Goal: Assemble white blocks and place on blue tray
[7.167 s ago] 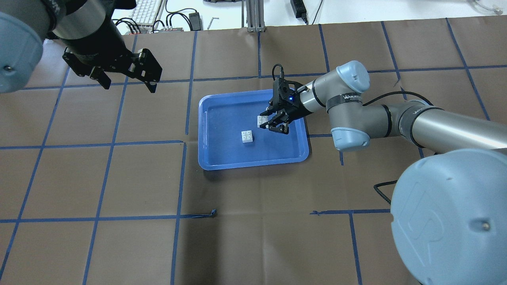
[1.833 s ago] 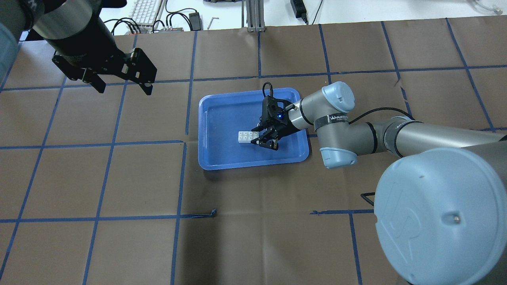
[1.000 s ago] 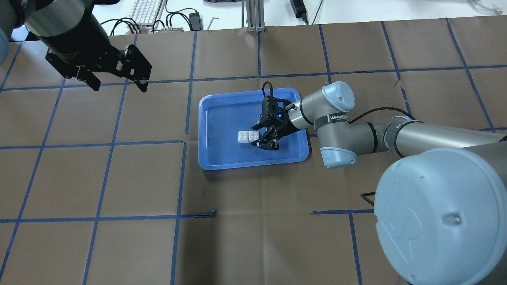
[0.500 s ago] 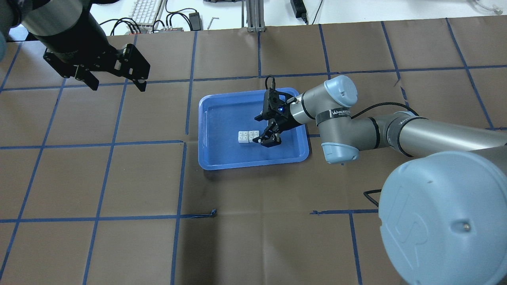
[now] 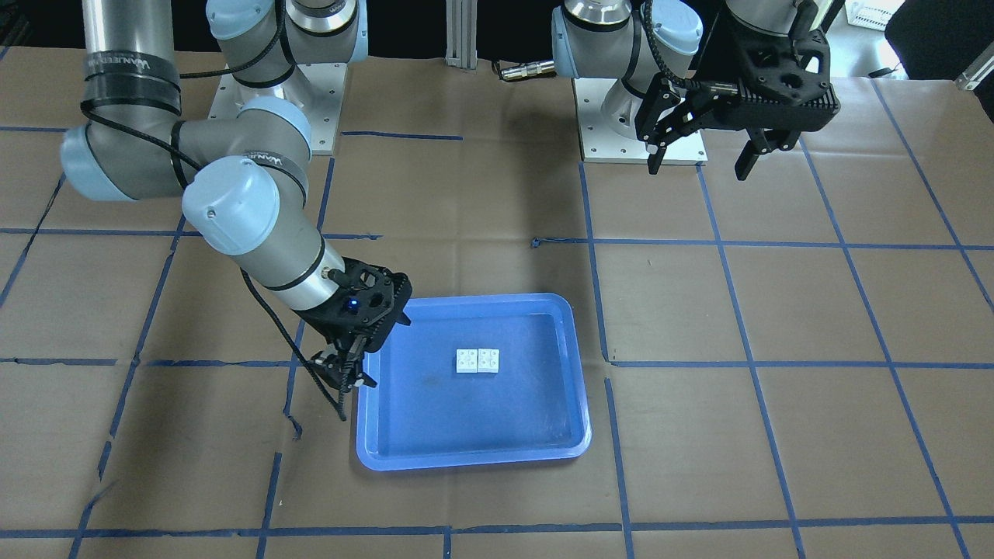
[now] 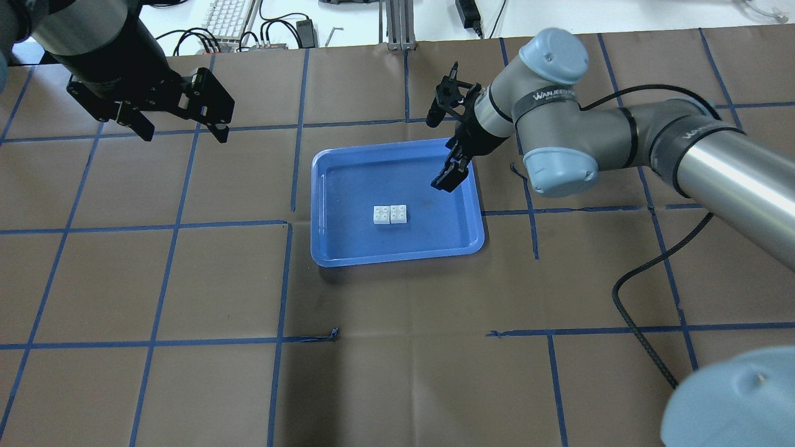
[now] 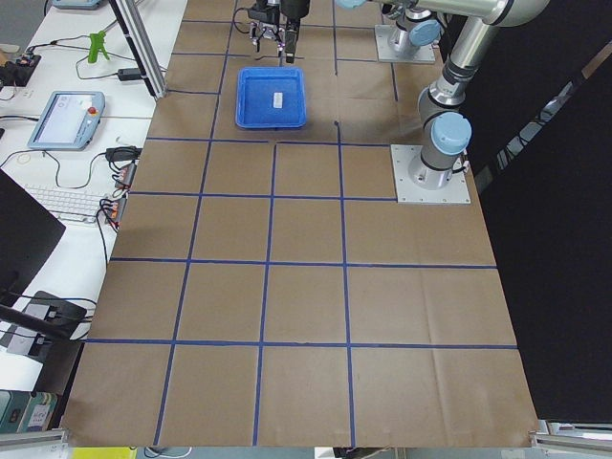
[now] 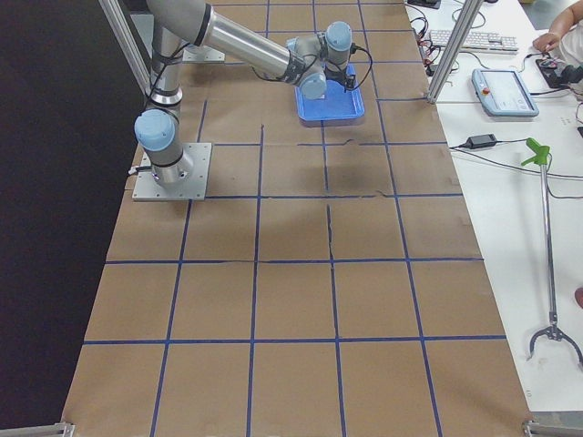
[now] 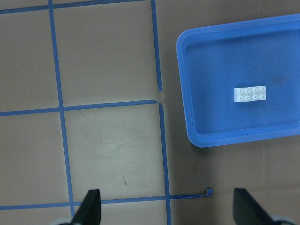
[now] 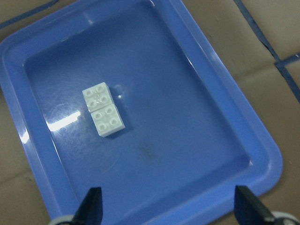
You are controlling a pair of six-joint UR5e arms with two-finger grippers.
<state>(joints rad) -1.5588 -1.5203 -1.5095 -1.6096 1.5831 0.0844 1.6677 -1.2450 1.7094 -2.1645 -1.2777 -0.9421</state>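
The two white blocks [image 6: 390, 214] sit side by side, touching, on the bottom of the blue tray [image 6: 354, 180]. They also show in the front view [image 5: 477, 361], the left wrist view [image 9: 251, 94] and the right wrist view [image 10: 103, 115]. My right gripper [image 6: 436, 152] is open and empty, raised over the tray's far right corner, apart from the blocks; its fingertips [image 10: 91, 206] frame the tray [image 10: 197, 122]. My left gripper [image 6: 183, 131] is open and empty, high over the table to the tray's far left.
Brown paper with a blue tape grid covers the table. A keyboard [image 6: 230, 18], cables and an aluminium post [image 6: 397, 28] lie beyond the far edge. The right arm's black cable [image 6: 640, 298] hangs over the table's right side.
My right gripper pushed its block against the other, opened, then rose and drew back to the tray's far right corner. The blocks stay together. The left gripper barely moved.
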